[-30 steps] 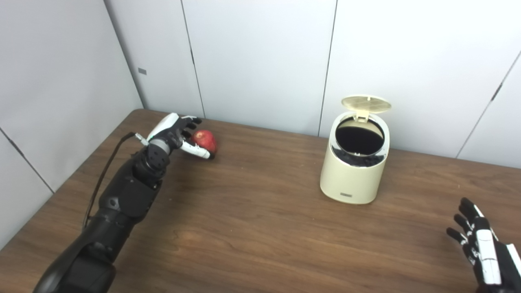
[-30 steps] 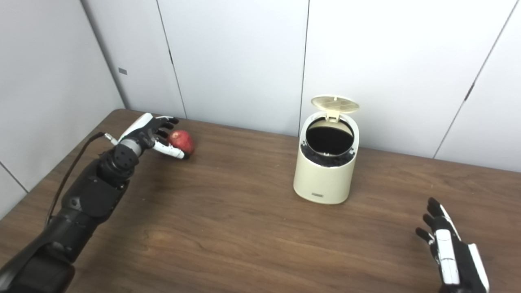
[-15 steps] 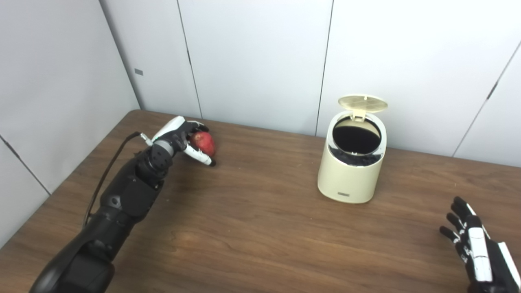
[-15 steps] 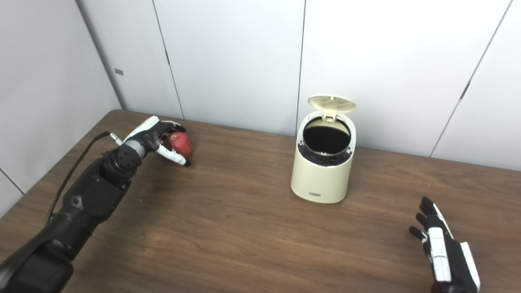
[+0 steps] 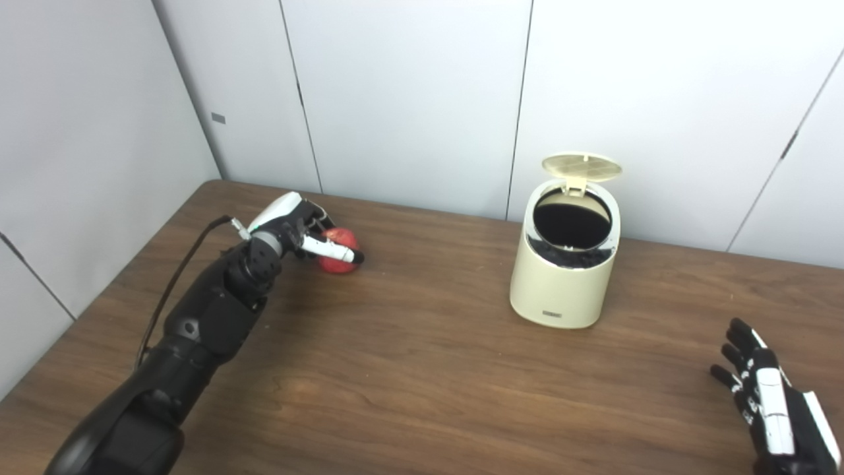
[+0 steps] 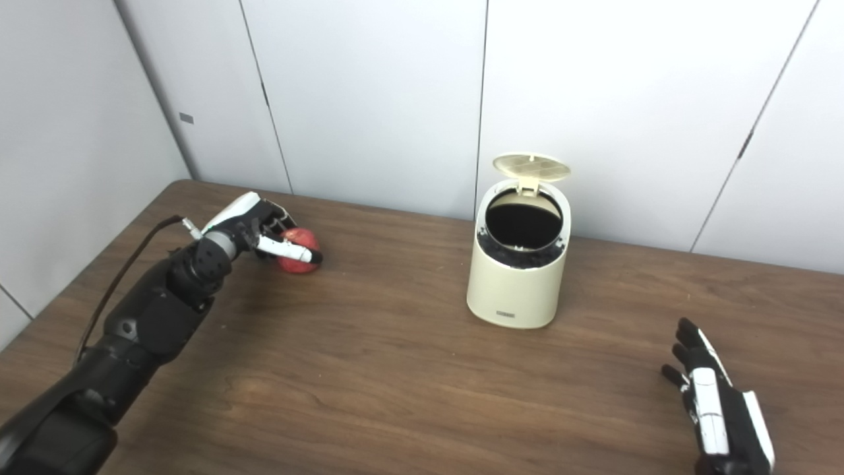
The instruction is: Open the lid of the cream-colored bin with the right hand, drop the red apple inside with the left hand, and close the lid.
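The red apple [image 5: 337, 265] is at the far left of the table, low over the wood. My left hand [image 5: 295, 227] is shut on it: the fingers curl over its back and the thumb lies across its front. Whether the apple still touches the table I cannot tell. The cream-colored bin [image 5: 562, 284] stands right of the middle near the wall. Its round lid [image 5: 581, 166] is tipped up at the back, showing the dark inside. My right hand [image 5: 770, 406] hangs open at the bottom right corner, well apart from the bin, fingers spread.
The brown wooden table [image 5: 409, 369] runs up to grey wall panels at the back and left. A black cable [image 5: 178, 277] trails along my left forearm.
My left hand closed its fingers around the apple and shifted it a little right, toward the bin. The right hand sank slightly. The camera view drifted, so the bin sits further left in the picture.
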